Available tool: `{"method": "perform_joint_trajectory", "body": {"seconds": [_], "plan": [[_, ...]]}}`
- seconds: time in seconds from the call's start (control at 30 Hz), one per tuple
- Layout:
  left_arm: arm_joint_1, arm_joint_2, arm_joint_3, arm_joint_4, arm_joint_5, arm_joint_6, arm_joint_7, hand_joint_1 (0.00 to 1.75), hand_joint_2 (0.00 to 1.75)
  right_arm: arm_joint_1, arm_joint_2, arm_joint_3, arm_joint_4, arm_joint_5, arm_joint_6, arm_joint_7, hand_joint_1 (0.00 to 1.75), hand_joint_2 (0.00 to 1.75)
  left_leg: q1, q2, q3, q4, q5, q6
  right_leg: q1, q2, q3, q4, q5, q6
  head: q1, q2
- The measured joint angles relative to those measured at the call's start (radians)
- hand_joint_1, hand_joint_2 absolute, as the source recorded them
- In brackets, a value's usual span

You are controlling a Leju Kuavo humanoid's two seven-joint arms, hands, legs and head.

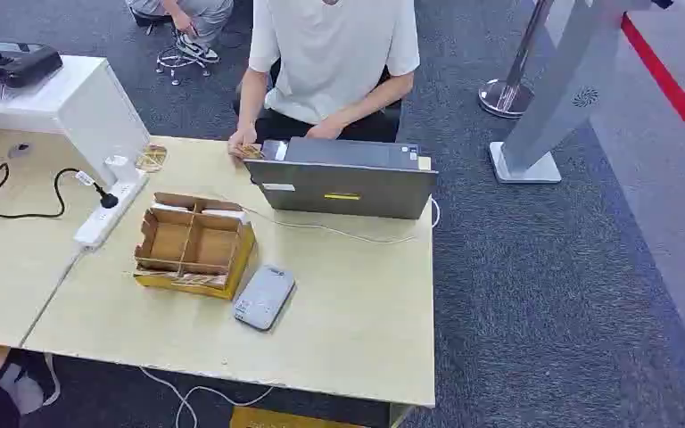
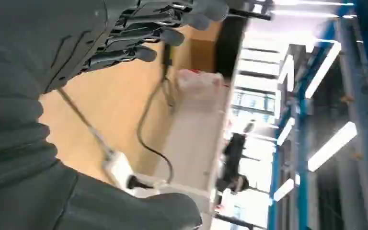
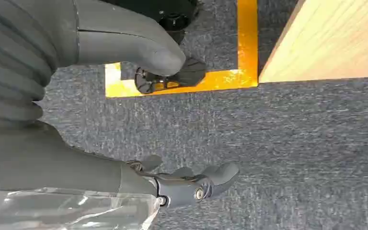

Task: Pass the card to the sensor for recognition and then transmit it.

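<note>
A: Head view has the cardboard box [image 1: 194, 242] near the middle of the bench [image 1: 357, 330], cards [image 1: 198, 279] lying along its near edge, and the grey sensor [image 1: 264, 297] just beside its right corner.

B: And the hands?

A: Only the right hangs low, off the bench; the left is above the bench top. The left hand [image 2: 143, 33], in its wrist view, has fingers apart and holds nothing, with the bench and a power strip [image 2: 120, 167] beyond it. The right hand [image 3: 172, 120] hangs over grey carpet [image 3: 292, 143] by the bench corner, thumb and fingers spread, nothing in it.

B: Which reaches first?

A: Hard to call. The box sits left of centre, so the left hand is probably nearer the cards, the right nearer the sensor. The cards' long side runs along the box front, crosswise to the robot.

B: The person [image 1: 330, 53]?

A: Seated behind the laptop [image 1: 343, 178], opposite.
</note>
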Motion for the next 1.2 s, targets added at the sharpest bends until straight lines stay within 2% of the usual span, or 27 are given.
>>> {"method": "perform_joint_trajectory", "body": {"seconds": [0.1,0.17,0.2,0.27,0.3,0.33,0.37,0.43,0.47,0.5,0.53,0.57,0.67,0.77,0.93,0.97,1.2], "plan": [[0.005,0.004,-0.039,-0.067,-0.034,0.011,-0.052,0.0,1.75,-0.002,0.0,0.008,0.0,0.008,-0.006,0.008,0.0,1.75,0.0,0.0,0.001,0.0,0.0,0.0,0.0,0.001,-0.001,0.0,0.0,0.0,0.0,0.0],[0.005,0.013,-0.071,-0.107,-0.087,0.054,-0.066,0.0,1.75,-0.002,0.0,0.014,0.0,0.011,-0.008,0.016,0.0,1.75,0.0,0.0,0.0,0.0,0.0,0.0,0.0,0.0,-0.001,0.0,0.0,0.0,0.001,0.0],[0.003,0.02,-0.096,-0.132,-0.148,0.094,-0.074,0.0,1.75,-0.004,0.0,0.018,0.0,0.016,-0.008,0.024,0.0,1.75,0.0,0.0,0.001,0.0,0.0,0.0,0.0,0.0,-0.001,0.0,0.0,0.0,0.0,0.0],[-0.014,0.049,-0.165,-0.171,-0.373,0.23,-0.077,0.0,1.75,-0.007,0.0,0.025,0.0,0.031,-0.008,0.045,0.0,1.75,0.0,-0.001,0.001,0.001,0.001,-0.001,0.0,-0.001,-0.003,0.0,0.0,0.0,0.0,0.0],[-0.03,0.071,-0.213,-0.183,-0.542,0.325,-0.037,0.0,1.75,-0.008,0.0,0.028,0.0,0.037,-0.007,0.054,0.0,1.75,0.0,-0.001,0.001,0.001,0.002,-0.001,0.0,-0.001,-0.004,0.0,0.0,0.0,0.0,0.0],[-0.062,0.12,-0.282,-0.183,-0.784,0.436,0.06,0.0,1.75,-0.01,0.0,0.036,0.0,0.048,-0.004,0.066,0.0,1.75,0.0,-0.003,-0.001,0.001,0.004,-0.001,0.0,-0.002,-0.005,0.0,0.001,0.0,0.001,0.0],[-0.1,0.174,-0.348,-0.177,-1.021,0.503,0.17,0.0,1.75,-0.014,0.0,0.043,0.0,0.054,0.0,0.073,0.0,1.75,0.001,-0.005,-0.003,0.001,0.005,-0.001,0.001,-0.004,-0.003,0.001,0.002,-0.001,0.0,0.0],[-0.196,0.257,-0.465,-0.137,-1.443,0.544,0.352,0.0,1.75,-0.025,0.001,0.052,-0.001,0.064,0.011,0.085,0.0,1.75,0.001,-0.006,-0.005,0.001,0.008,-0.003,0.001,-0.006,-0.007,0.002,0.005,-0.002,0.0,0.0],[-0.254,0.317,-0.529,-0.083,-1.612,0.536,0.433,0.0,1.75,-0.031,0.001,0.056,-0.001,0.066,0.016,0.092,0.0,1.75,0.001,-0.006,-0.006,0.001,0.01,-0.004,0.001,-0.006,-0.008,0.002,0.007,-0.004,-0.001,0.0],[-0.312,0.352,-0.585,-0.026,-1.712,0.524,0.485,0.0,1.75,-0.036,0.002,0.061,-0.001,0.071,0.021,0.097,0.0,1.75,0.001,-0.005,-0.007,0.001,0.011,-0.005,0.001,-0.004,-0.01,0.003,0.009,-0.004,0.0,0.0],[-0.363,0.387,-0.636,0.027,-1.766,0.516,0.524,0.0,1.75,-0.04,0.002,0.064,-0.001,0.072,0.024,0.102,0.0,1.75,0.001,-0.004,-0.009,0.001,0.012,-0.006,0.001,-0.002,-0.012,0.003,0.011,-0.005,0.0,0.0],[-0.417,0.422,-0.692,0.085,-1.77,0.515,0.553,0.0,1.75,-0.042,0.002,0.068,-0.002,0.075,0.024,0.109,0.0,1.75,0.001,-0.002,-0.01,0.001,0.013,-0.006,0.001,-0.001,-0.013,0.003,0.012,-0.004,-0.001,0.0],[-0.515,0.471,-0.79,0.183,-1.772,0.513,0.578,0.0,1.75,-0.042,0.002,0.073,-0.002,0.077,0.024,0.115,0.0,1.75,0.001,0.0,-0.01,0.001,0.014,-0.006,0.0,0.001,-0.014,0.003,0.013,-0.004,0.0,0.0],[-0.561,0.499,-0.856,0.243,-1.783,0.515,0.6,0.0,1.75,-0.04,0.002,0.074,-0.002,0.077,0.026,0.114,0.0,1.75,0.001,-0.002,-0.011,0.001,0.014,-0.005,0.0,0.0,-0.013,0.003,0.012,-0.003,0.0,0.0],[-0.582,0.52,-0.912,0.295,-1.782,0.52,0.61,0.0,1.75,-0.039,0.003,0.074,-0.002,0.08,0.027,0.109,0.0,1.75,0.001,0.0,-0.012,0.001,0.014,-0.005,0.001,0.001,-0.014,0.003,0.013,-0.003,0.0,0.0],[-0.583,0.523,-0.918,0.299,-1.779,0.523,0.61,1.75,1.75,-0.038,0.003,0.074,-0.002,0.081,0.027,0.109,0.0,1.75,0.001,0.001,-0.012,0.001,0.014,-0.005,0.0,0.002,-0.015,0.003,0.013,-0.003,0.0,0.0],[-0.582,0.532,-0.94,0.326,-1.763,0.531,0.605,1.75,1.75,-0.035,0.006,0.081,-0.002,0.083,0.027,0.109,0.0,1.75,0.001,0.002,-0.012,0.001,0.014,-0.005,0.001,0.003,-0.016,0.003,0.013,-0.003,0.0,0.0]]}}
